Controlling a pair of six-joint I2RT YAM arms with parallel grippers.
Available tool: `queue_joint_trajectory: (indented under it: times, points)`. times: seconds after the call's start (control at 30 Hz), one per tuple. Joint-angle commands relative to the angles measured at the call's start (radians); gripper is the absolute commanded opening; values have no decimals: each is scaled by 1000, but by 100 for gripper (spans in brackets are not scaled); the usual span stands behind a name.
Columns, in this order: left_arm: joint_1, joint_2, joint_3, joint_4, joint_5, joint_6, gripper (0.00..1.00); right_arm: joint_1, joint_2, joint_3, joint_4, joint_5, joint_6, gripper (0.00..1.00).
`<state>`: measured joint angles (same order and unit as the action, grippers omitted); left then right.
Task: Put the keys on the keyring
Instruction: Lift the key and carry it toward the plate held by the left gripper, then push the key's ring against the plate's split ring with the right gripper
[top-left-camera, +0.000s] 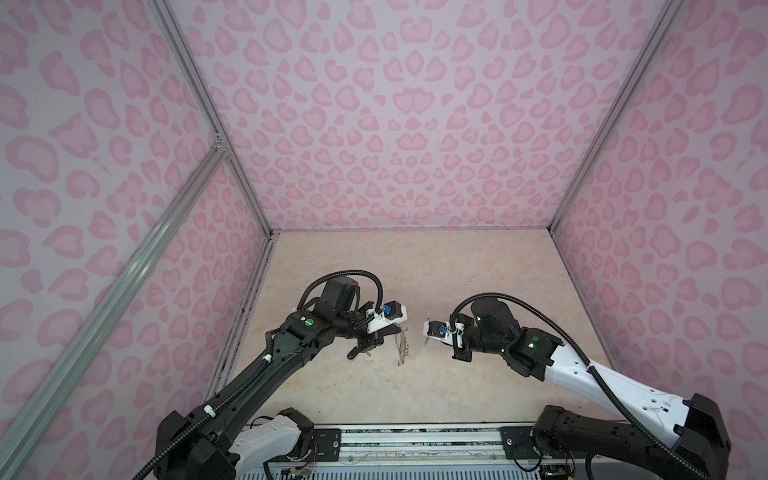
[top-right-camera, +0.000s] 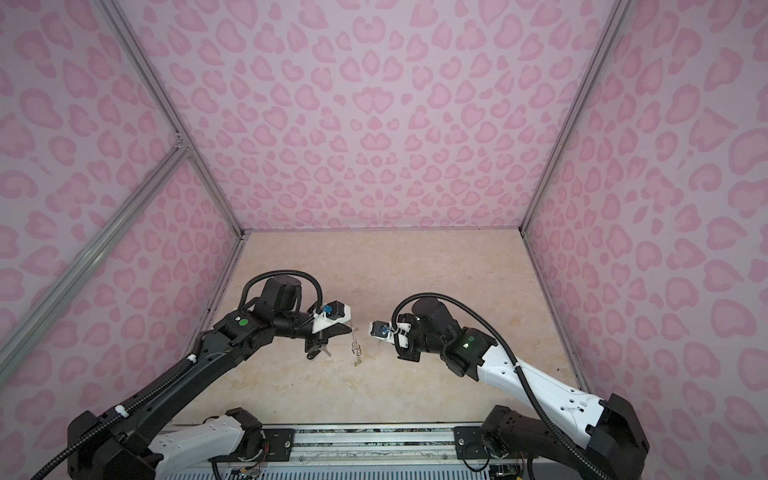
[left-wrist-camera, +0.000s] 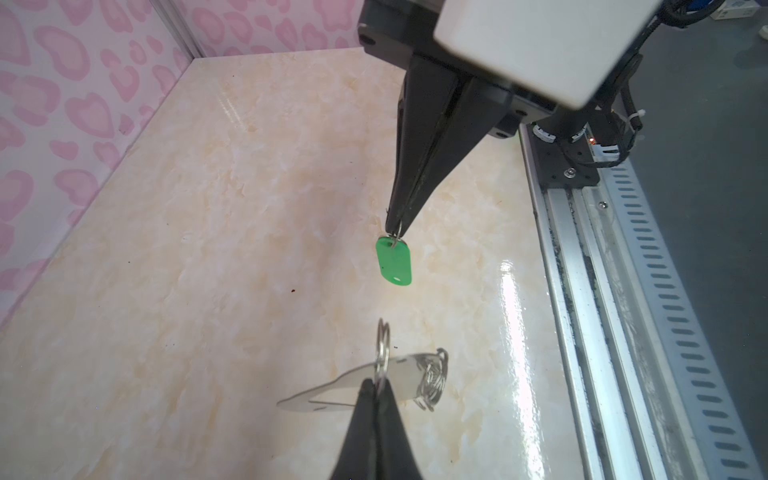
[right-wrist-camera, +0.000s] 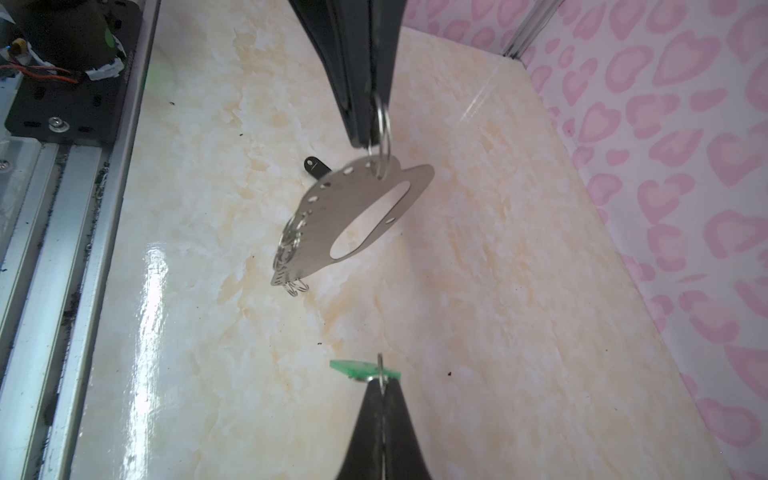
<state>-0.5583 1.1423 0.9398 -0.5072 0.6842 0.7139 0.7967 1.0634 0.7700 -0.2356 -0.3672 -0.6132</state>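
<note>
- left claw (left-wrist-camera: 376, 386) clamped shut on a wire ring of the keyring (right-wrist-camera: 345, 199); plate hangs tilted above mid counter (right-wrist-camera: 457, 291)
- right claw (right-wrist-camera: 380, 386) clamped on ring of green-tag key (left-wrist-camera: 394, 262), airborne, right of keyring, not touching
- black-tag key (right-wrist-camera: 314, 165) lies on counter, left of keyring

You only see half the black tag (right-wrist-camera: 314, 165); keyring (right-wrist-camera: 361, 212) covers the rest. In a top view green tag (top-left-camera: 427, 340) is a sliver, and the keyring's small rings (top-right-camera: 356, 353) are too tiny to count, seen edge-on.
</note>
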Motion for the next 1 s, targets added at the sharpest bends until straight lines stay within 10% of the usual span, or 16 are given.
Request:
queue_joint_trajectory:
  times: [0.0,0.97]
  points:
    - [-15,27,23,-34,56,31,4,2,-8,1,50,-22,-17,0]
    - [-100,139,93,-91,53,57,4,112,-34,-15,76,7,-116,0]
